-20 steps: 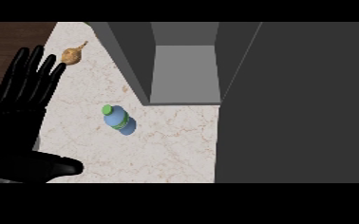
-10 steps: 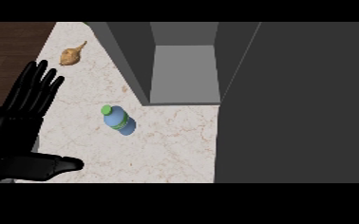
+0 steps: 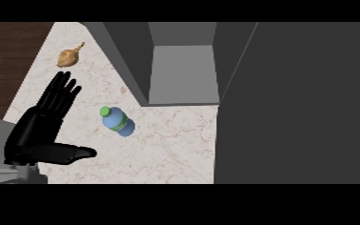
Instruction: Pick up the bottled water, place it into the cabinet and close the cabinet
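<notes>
Left hand (image 3: 41,128) sits just left of the bottle (image 3: 117,122), fingers straight, thumb spread toward it, holding nothing. Bottle stands on the counter (image 3: 169,148), below-left of the open cabinet (image 3: 184,74), untouched.

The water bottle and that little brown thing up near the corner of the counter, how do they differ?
The water bottle is blue with a green cap; the brown thing is tan, bulb-shaped with a thin pointed tip, perhaps an onion or garlic. The bottle looks larger. The bottle lies right beside the left hand, to the right of its fingers and thumb; the brown thing lies beyond the fingertips. Both rest on the marbled counter, untouched.
</notes>
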{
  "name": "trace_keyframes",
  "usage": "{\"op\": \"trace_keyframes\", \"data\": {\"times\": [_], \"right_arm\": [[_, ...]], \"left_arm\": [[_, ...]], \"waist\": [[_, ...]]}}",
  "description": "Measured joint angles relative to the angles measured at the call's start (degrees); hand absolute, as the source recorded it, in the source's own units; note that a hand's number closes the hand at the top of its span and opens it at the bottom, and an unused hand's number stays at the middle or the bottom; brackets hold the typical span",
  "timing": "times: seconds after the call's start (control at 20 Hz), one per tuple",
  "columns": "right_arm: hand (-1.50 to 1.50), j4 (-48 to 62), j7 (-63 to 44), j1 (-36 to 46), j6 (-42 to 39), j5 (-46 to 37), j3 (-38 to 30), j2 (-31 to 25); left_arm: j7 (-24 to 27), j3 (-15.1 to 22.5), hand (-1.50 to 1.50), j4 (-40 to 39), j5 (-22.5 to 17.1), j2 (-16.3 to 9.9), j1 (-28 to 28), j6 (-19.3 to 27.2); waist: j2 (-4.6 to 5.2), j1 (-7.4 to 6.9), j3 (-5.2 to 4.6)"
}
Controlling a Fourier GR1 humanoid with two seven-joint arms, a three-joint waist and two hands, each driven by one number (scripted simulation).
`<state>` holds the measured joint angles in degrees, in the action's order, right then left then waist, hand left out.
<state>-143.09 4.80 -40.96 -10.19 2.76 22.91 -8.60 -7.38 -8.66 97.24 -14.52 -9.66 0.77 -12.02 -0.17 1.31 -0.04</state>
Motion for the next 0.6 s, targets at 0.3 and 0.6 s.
{"op": "trace_keyframes", "data": {"times": [0.3, 0.6], "right_arm": [[-1.5, -0.3, 3.8, -4.2, -0.2, -0.5, 1.8, -1.9], [-1.5, -0.1, 6.5, -6.9, 1.1, -1.4, 5.1, -3.0]], "left_arm": [[6.1, -0.6, -1.5, -14.2, 0.9, 1.3, 2.7, -2.0], [16.1, -1.5, -1.5, -29.6, 3.8, 1.6, 6.5, -3.7]], "waist": [[0.1, 0.44, -0.06], [0.16, 0.67, -0.1]]}}
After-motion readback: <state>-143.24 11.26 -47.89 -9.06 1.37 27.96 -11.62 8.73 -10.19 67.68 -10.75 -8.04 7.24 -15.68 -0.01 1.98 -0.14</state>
